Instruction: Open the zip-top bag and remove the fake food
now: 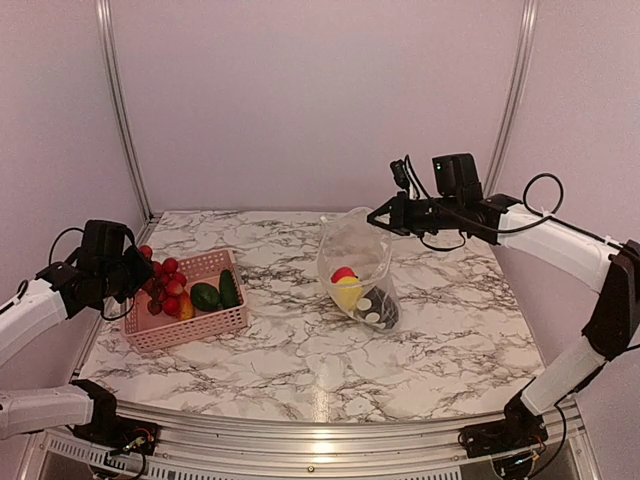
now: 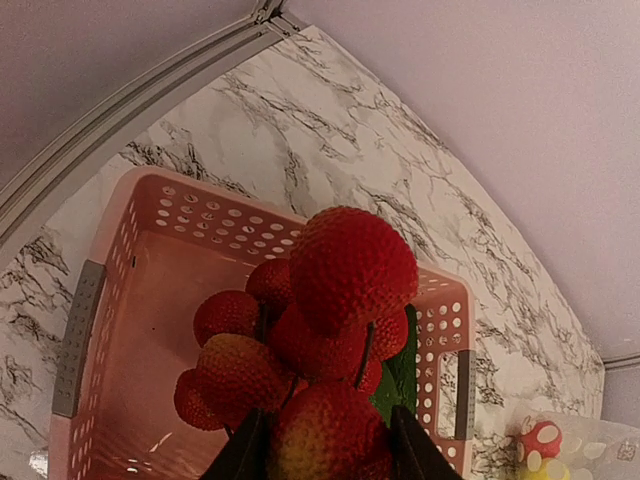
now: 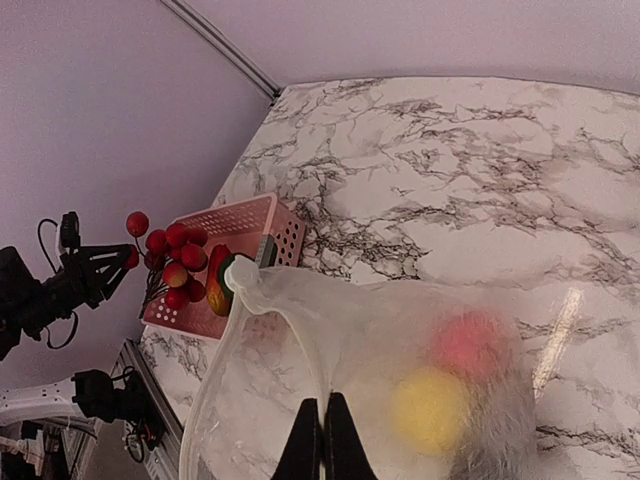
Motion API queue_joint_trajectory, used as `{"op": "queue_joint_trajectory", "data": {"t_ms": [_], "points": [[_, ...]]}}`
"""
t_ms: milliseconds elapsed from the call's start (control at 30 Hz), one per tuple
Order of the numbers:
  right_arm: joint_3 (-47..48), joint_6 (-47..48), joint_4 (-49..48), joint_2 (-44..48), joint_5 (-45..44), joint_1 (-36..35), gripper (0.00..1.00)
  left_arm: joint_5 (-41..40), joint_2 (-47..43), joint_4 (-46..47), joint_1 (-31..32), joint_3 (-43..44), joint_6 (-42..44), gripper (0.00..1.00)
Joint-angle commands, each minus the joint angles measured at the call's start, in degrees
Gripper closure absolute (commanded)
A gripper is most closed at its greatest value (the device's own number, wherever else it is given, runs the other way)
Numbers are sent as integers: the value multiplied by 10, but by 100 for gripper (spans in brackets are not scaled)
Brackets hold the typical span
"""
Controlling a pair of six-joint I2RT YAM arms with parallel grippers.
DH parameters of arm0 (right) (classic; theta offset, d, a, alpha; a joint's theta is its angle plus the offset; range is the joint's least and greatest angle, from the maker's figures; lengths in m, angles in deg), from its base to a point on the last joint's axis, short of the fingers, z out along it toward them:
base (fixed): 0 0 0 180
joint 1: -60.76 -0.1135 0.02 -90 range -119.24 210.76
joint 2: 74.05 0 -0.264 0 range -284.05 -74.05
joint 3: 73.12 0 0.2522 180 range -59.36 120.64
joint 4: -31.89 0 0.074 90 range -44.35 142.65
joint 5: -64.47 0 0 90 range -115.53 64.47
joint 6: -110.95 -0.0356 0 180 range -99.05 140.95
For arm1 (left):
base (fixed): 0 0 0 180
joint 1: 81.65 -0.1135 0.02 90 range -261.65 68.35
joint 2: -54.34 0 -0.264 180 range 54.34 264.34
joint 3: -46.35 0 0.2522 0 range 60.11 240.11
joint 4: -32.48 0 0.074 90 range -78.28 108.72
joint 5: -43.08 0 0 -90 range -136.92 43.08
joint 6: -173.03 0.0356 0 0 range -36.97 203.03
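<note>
Soft, even light is falling from above, tinting the walls mauve and leaving only faint shadows under the pink basket [image 1: 190,325] and the zip-top bag [image 1: 355,270]. In the top view a pale glare is sitting on the tabletop [image 1: 300,340] near its front edge. In the right wrist view a bright streak is running across the marble. There the bag film, close to the lens, is blurring the fake food [image 3: 430,410] behind it into soft red and yellow blobs. In the left wrist view the nearest berries [image 2: 325,430] are sitting out of focus. The fingers [image 2: 245,450] of the left tool [image 2: 325,455] are showing as dark silhouettes, and the wall rail [image 2: 130,100] is bowing with lens distortion.
</note>
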Motion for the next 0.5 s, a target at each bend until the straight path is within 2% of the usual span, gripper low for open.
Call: {"op": "queue_joint_trajectory", "data": {"t_ms": [0,167,467], "points": [[42,9,10,6,-14,5,100,16,35,-19,-30,32,61,100],[34,9,4,-3,-20,5,100,29,97,-40,-43,36,97,100],[-25,-4,-50,-35,12,3,100,59,163,-26,-43,-33,110,100]]}}
